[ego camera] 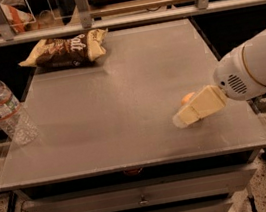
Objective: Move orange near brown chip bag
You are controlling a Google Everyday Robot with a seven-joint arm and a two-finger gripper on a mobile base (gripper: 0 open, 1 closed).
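Grey tabletop (122, 104): gripper (188, 115) at 4 o'clock covers the orange (188, 98). The brown chip bag (65, 50) lies well apart toward 10 o'clock. Jaws' spread: cannot tell.

We note the gripper (183, 119) at 4 o'clock, open table (115, 90) toward the brown chip bag (65, 50) at 11, water bottle (3, 109) obstructing 9.

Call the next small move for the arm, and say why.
Probably lower the gripper fully onto the orange and secure it before any carry. The gripper sits low at the right front of the table, covering most of the orange, and I cannot tell how far its jaws are spread. The brown chip bag lies at the far left corner, so the orange is not yet near it.
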